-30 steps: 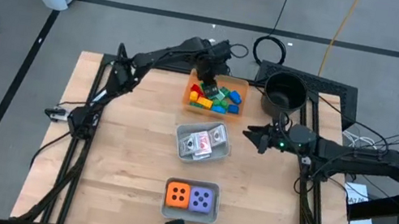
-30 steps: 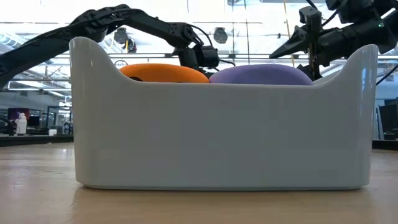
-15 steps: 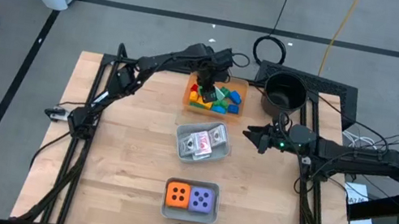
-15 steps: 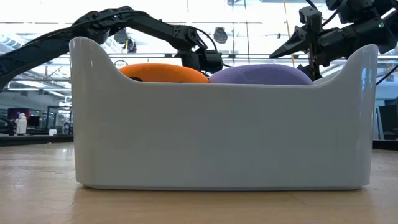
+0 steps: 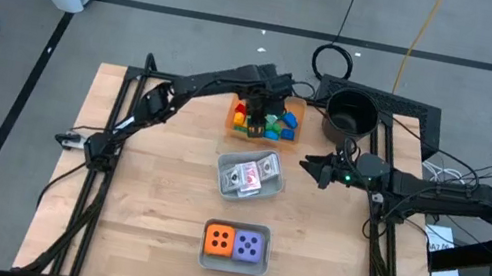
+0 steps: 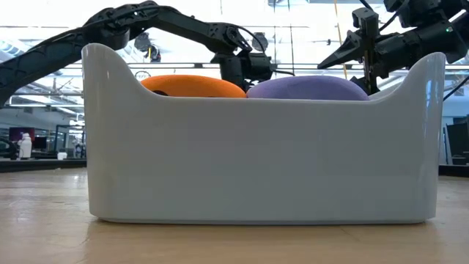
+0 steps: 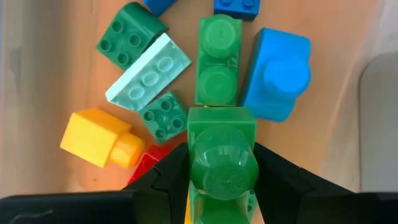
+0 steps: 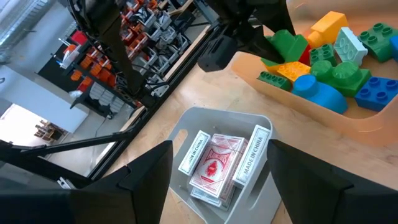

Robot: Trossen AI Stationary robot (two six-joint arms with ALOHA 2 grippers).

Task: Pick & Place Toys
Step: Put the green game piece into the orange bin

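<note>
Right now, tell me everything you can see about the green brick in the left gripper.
The green brick is glossy plastic, with a round stud on top. It sits clamped between the left gripper's two dark fingers, one against each side. It hangs above the orange tray, over the other bricks: green, pale green, blue, yellow and red. A yellow edge shows just beneath it; whether they touch, I cannot tell. From the right wrist view it looks raised clear of the pile.

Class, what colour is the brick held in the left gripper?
Green: the brick sits between the left gripper fingers, clearest in the left wrist view.
</note>
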